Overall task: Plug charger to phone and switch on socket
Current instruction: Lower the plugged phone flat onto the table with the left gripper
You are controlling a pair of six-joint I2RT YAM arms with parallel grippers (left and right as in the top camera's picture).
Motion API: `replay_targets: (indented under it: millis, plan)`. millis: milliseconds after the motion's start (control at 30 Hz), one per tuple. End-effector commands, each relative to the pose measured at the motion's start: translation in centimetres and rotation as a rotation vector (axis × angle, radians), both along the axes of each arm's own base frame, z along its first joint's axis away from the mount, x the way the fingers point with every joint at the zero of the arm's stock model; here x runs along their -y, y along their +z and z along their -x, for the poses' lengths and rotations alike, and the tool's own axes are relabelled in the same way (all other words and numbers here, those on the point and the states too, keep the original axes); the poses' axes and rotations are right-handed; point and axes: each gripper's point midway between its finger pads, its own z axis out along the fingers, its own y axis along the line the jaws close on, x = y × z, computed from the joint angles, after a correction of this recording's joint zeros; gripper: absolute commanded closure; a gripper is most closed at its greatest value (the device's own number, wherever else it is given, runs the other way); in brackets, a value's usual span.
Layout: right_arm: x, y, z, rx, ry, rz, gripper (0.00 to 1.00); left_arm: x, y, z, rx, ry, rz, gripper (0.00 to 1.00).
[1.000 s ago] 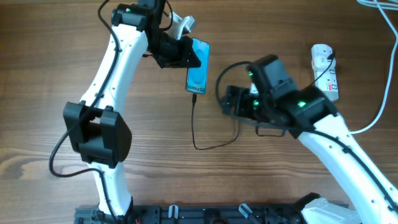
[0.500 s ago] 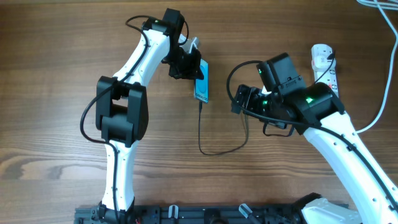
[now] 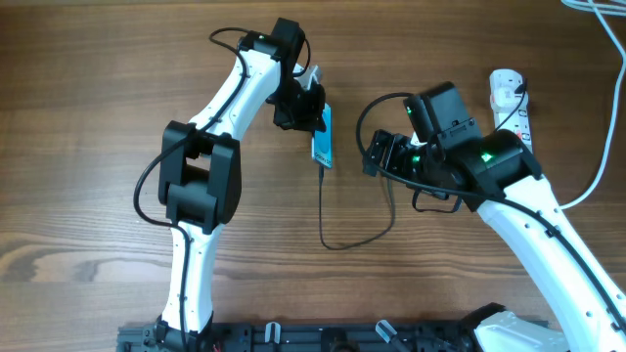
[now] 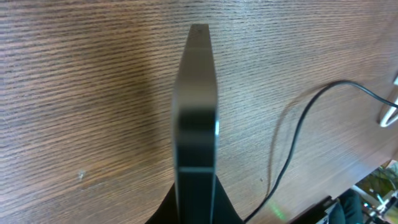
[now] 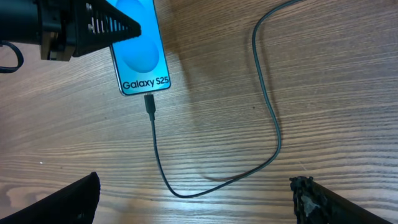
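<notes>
My left gripper (image 3: 311, 106) is shut on the phone (image 3: 324, 139) and holds it tilted on its edge. The left wrist view shows the phone edge-on (image 4: 196, 106) between the fingers (image 4: 196, 210). The right wrist view shows its cyan screen (image 5: 140, 56) with "Galaxy S25". The charger's thin black cable (image 3: 337, 242) loops over the table, and its connector tip (image 5: 150, 104) meets the phone's lower edge. My right gripper (image 3: 377, 156) is wide open and empty above the cable loop (image 5: 186, 190), right of the phone. The white socket (image 3: 512, 108) lies at the far right.
A thick white cord (image 3: 595, 181) runs from the socket toward the table's right edge. The black cable runs back up toward the socket past my right arm (image 3: 489, 166). Bare wooden table (image 3: 78, 147) lies to the left.
My left gripper has carried the phone to the right and slightly down, turning it more on edge. The cable followed it. The right arm shifted slightly right early on, then stayed still.
</notes>
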Motion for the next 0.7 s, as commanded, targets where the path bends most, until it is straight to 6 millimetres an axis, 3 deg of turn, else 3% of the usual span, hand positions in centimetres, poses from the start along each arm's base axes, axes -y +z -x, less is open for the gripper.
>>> replay_targets:
  millis: [0, 233, 333, 433, 667]
  plan:
    - [0.0, 0.5, -0.3, 0.018, 0.000, -0.001, 0.00, -0.4, -0.8, 0.0, -0.011, 0.014, -0.041, 0.95]
    - [0.0, 0.5, -0.3, 0.020, 0.000, -0.002, 0.00, -0.7, -3.2, 1.1, -0.038, 0.012, -0.051, 0.95]
    - [0.0, 0.5, -0.4, 0.021, 0.000, -0.003, 0.00, -0.6, -3.3, 1.0, -0.034, 0.012, -0.050, 0.94]
    - [0.0, 0.5, -0.4, 0.021, 0.000, -0.003, 0.00, -0.6, -3.3, 0.7, -0.023, 0.012, -0.051, 0.83]
    - [0.0, 0.5, -0.3, 0.020, 0.000, -0.002, 0.00, -1.7, -3.9, 0.3, 0.004, 0.015, -0.122, 0.77]
